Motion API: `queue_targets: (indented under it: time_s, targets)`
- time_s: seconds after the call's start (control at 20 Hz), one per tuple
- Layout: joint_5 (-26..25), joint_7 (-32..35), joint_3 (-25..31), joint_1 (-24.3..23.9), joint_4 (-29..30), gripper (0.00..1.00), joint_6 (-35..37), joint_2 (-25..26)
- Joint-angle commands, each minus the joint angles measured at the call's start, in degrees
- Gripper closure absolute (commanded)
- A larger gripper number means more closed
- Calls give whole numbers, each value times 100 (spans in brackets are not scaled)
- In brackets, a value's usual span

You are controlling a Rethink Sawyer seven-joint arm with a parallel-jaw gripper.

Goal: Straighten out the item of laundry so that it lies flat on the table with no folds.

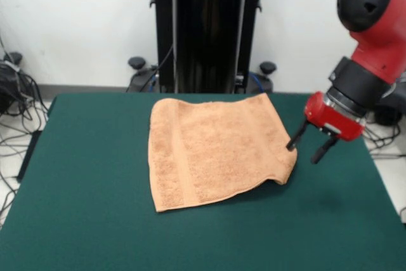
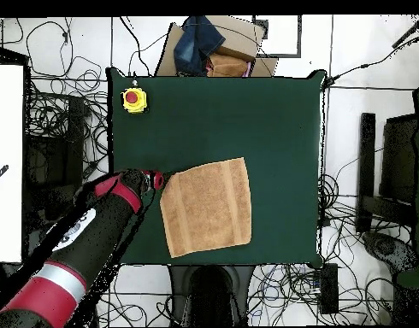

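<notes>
Front view, nearest first: the green table point(image 1: 95, 220) lies bare in front of the towel point(image 1: 212, 150). The orange-tan towel lies spread in a single layer on the felt, slightly skewed to the table's edges, with a woven band stripe running down near its left end. Its near right corner is lifted a little off the table and casts a shadow beneath. Just right of that corner hangs the gripper point(image 1: 307, 149), its two black fingers parted with nothing between them; the left finger point(image 1: 295, 139) sits right against the towel's right edge, though whether it touches cannot be told. Beyond the towel stands the black pedestal.

In the overhead view the towel point(image 2: 208, 206) lies toward the robot-side edge of the table point(image 2: 273, 111), and a yellow box with a red button point(image 2: 134, 99) sits well apart from the towel at a far corner. The gripper point(image 2: 156, 180) sits at the towel's corner.
</notes>
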Motion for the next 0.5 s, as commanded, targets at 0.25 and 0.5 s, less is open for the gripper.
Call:
queue_targets:
  time_s: [0.25,0.5]
  targets:
    - [470,1268,404,-91,-294,0,42,459]
    - [438,1142,515,-155,-125,0,-200,422]
